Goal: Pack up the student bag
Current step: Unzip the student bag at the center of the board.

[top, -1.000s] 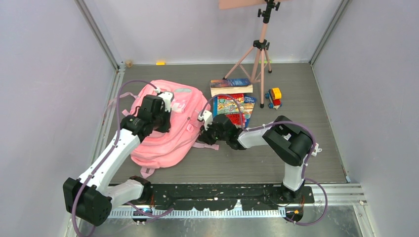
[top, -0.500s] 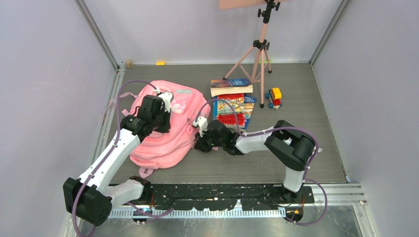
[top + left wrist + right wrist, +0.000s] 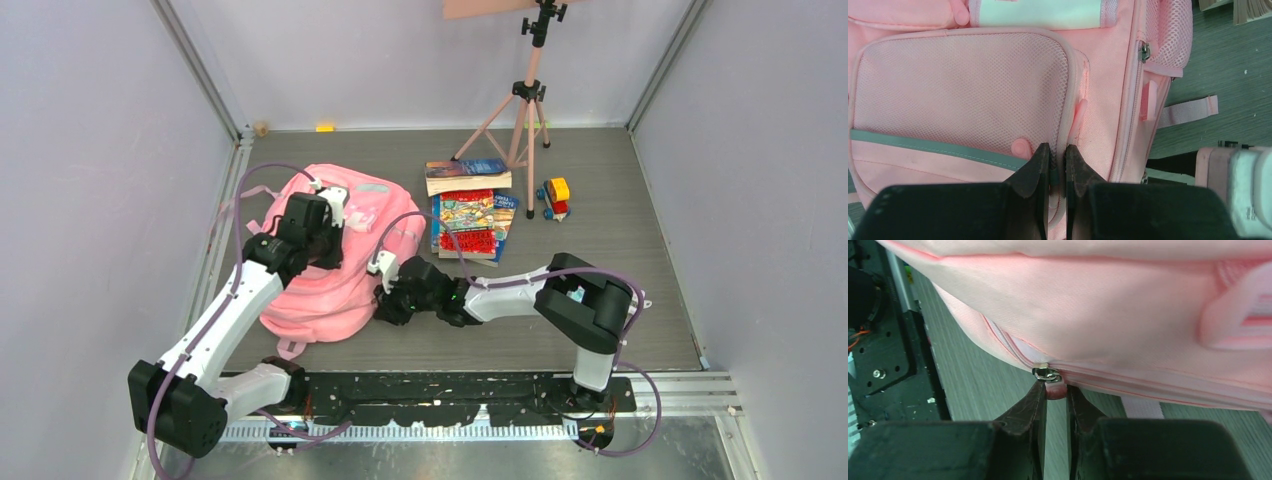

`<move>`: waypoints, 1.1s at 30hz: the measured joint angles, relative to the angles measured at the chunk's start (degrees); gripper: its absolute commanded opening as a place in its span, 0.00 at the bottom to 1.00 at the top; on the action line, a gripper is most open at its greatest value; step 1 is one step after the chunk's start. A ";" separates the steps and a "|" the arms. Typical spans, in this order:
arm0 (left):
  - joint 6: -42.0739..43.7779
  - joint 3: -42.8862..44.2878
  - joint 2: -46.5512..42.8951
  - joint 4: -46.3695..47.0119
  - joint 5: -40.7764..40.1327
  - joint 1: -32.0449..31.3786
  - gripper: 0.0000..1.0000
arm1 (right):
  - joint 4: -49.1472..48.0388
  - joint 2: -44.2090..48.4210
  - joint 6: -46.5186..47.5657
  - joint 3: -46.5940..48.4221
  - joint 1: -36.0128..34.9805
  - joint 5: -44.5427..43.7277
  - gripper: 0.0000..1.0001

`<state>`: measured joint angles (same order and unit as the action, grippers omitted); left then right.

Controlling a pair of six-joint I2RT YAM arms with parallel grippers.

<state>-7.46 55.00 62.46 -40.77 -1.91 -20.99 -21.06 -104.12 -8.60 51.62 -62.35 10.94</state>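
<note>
Pinching the small pink zip pull (image 3: 1055,391), the right claw (image 3: 1054,389) is nearly closed, its 2 fingers (image 3: 1028,410) pressed on the tab just under the metal slider (image 3: 1046,373). That zip runs along the side of the student bag (image 3: 1108,315), which fills the view above the fingers. Seen from above, this claw (image 3: 385,305) sits low at the bag's near right edge, touching it.

The left claw (image 3: 1057,152) is also nearly closed, with a raised pink seam at the right edge of the mesh pocket (image 3: 958,90) caught between its fingertips. It comes down on the bag's front from above.

The bag (image 3: 330,290) lies flat, front up, on the left half of the table (image 3: 650,250), a strap (image 3: 1188,110) trailing off its right side. Just beside its far right corner lie a few books (image 3: 472,215). A small toy (image 3: 553,197) sits right of them, and a pink tripod (image 3: 522,110) stands behind.
</note>
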 measured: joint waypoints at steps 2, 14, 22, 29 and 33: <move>-0.04 0.00 0.00 0.02 0.00 0.13 0.00 | 0.83 0.00 0.00 1.01 -0.87 -0.22 0.01; -0.04 -0.04 0.00 -0.11 -0.61 0.70 0.00 | 3.67 -3.63 0.04 7.67 -5.25 -0.87 0.05; -0.09 -0.07 -0.02 -0.11 -0.81 0.87 0.00 | 3.10 -3.80 -1.64 8.04 -6.75 -2.82 0.49; -0.66 -0.07 -0.04 1.27 -0.02 0.92 0.00 | 2.14 7.58 -4.17 -0.83 -8.00 -4.98 0.72; -0.66 -0.11 -0.04 1.38 0.39 1.03 0.00 | 2.97 16.41 -9.60 -3.89 -3.39 -7.19 0.72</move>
<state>-8.12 54.89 62.41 -39.40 -1.52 -19.97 -18.09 -87.70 -18.20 47.72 -65.73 3.75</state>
